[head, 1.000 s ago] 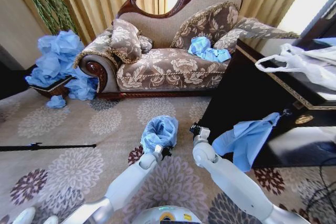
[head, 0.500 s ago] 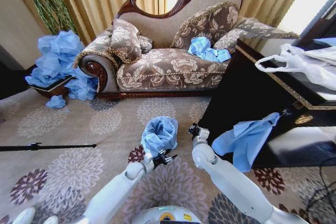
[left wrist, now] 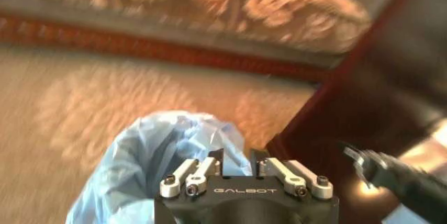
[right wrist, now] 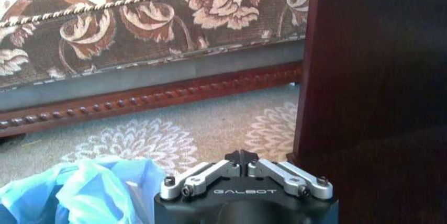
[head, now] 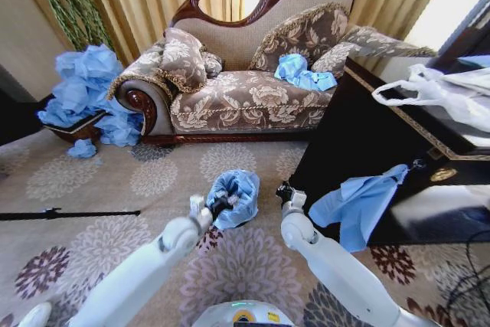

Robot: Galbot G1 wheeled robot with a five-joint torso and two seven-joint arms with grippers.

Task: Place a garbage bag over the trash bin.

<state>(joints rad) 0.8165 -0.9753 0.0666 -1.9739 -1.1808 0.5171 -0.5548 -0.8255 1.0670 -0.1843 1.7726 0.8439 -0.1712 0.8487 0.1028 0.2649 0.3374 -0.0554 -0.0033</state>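
The light-blue garbage bag [head: 236,195] is draped over a small round shape on the carpet. The trash bin under it is hidden by the plastic. My left gripper [head: 217,204] is at the bag's near-left upper edge, fingers a little apart, open. In the left wrist view the bag [left wrist: 157,153] lies just beyond the left gripper [left wrist: 237,160]. My right gripper [head: 285,191] is just right of the bag, not touching it. The right wrist view shows the right gripper [right wrist: 241,157] shut and empty, with the bag [right wrist: 77,190] beside it.
A dark wooden cabinet [head: 360,132] stands close on the right, with a blue bag [head: 358,203] hanging off it and a white bag [head: 440,91] on top. The sofa [head: 245,97] is behind, a heap of blue bags [head: 88,93] far left, a black rod [head: 69,214] on the carpet.
My left arm has swung left, and its gripper has risen from the bag's near underside to its near-left upper edge. The right arm has hardly moved.
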